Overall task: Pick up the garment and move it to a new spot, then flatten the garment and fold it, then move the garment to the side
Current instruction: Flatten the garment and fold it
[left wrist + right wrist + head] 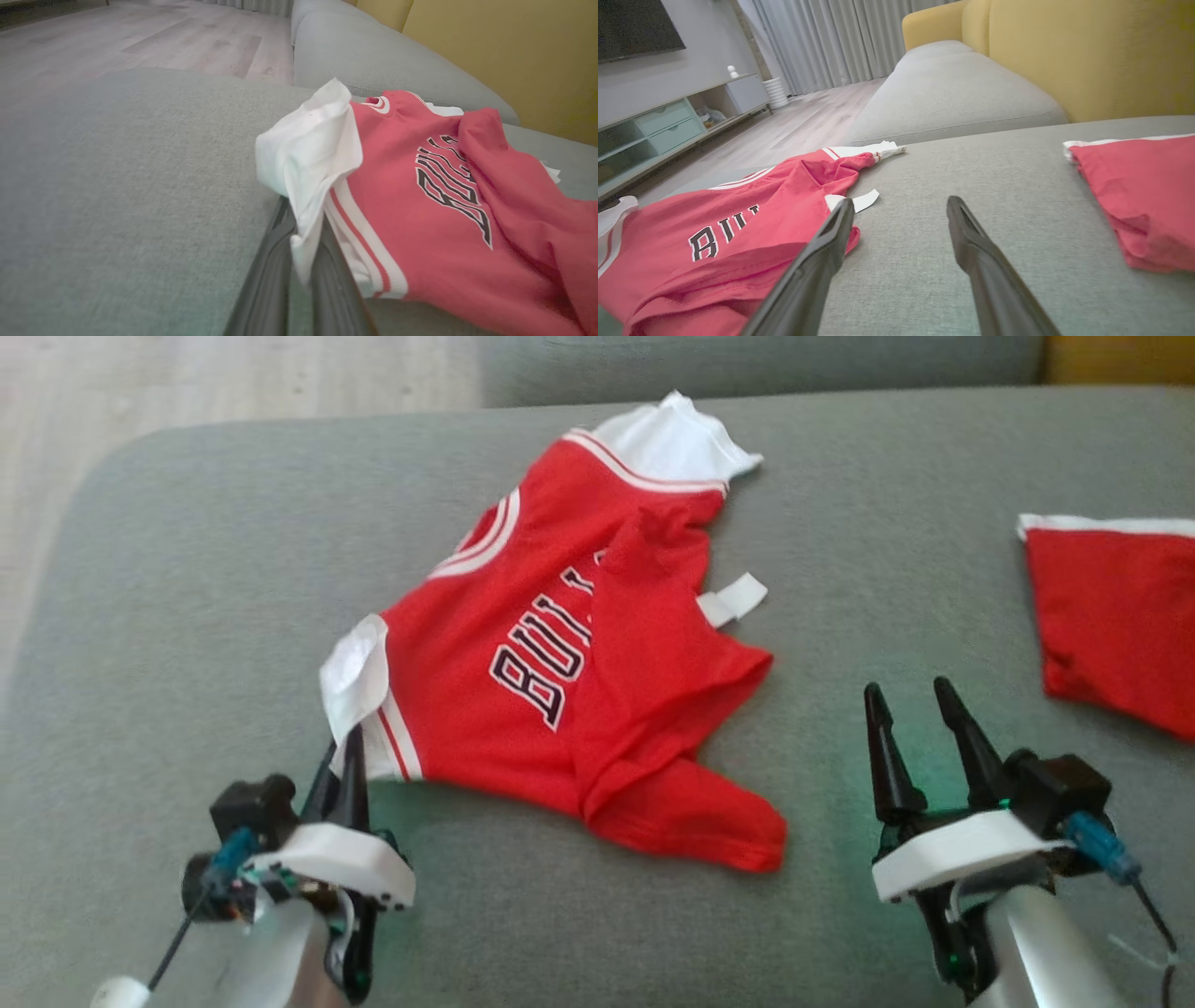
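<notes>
Left wrist view: left claw [302,228] clamped together on a white sleeve of the red garment [420,219]. The garment lies crumpled mid-seat on the grey sofa [117,186]. Right claw [908,691] apart, empty, just beside the hem. Second red piece [1120,616] at the seat's right edge.

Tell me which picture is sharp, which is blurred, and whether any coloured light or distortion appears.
Head view: soft all over, though the letters on the jersey are readable; a green glow lies on the sofa by the right claw. Left wrist view: the left claw, very close, is blurred. Right wrist view: sharpest, evenly lit, but the wide lens bends the sofa's edges.
</notes>
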